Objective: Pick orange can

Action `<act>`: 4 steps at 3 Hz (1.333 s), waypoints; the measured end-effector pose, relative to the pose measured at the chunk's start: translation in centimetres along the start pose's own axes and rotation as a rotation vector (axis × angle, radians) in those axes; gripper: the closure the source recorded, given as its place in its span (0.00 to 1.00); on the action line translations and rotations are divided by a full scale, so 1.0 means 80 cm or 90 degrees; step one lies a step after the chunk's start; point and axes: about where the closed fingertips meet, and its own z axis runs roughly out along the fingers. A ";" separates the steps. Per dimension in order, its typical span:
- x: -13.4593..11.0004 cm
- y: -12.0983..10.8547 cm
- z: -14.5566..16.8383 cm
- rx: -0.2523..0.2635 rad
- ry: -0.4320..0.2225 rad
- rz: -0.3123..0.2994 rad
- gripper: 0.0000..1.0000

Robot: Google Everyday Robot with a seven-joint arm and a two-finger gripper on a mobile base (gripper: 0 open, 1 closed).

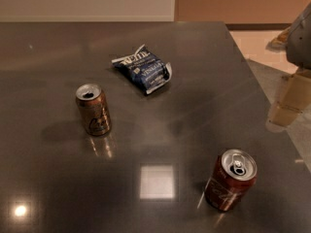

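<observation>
Where the right edge cuts the view, the gripper (285, 108) shows only in part: a grey upper piece and pale, blurred blocks below it, hanging at the table's (48, 47) right rim. It is spread wide open. The arm above it runs out of view at the top right corner, so its pose beyond that downward-hanging end is hidden.

The orange can (93, 109) stands upright on the left part of the table, silver top opened, a dark emblem low on its side. It is well apart from the gripper. A blue chip bag (143, 69) lies crumpled behind it and to its right, the lettering hard to read. A red can (230, 179) stands near the front right, with pale script on its side that is too blurred to make out. Bright glare patches sit on the glossy tabletop between the two cans.
</observation>
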 end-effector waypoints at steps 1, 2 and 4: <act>0.000 0.000 0.000 0.000 0.000 0.000 0.00; -0.006 -0.001 -0.002 0.001 -0.004 -0.007 0.00; -0.080 -0.014 0.015 -0.033 -0.062 -0.067 0.00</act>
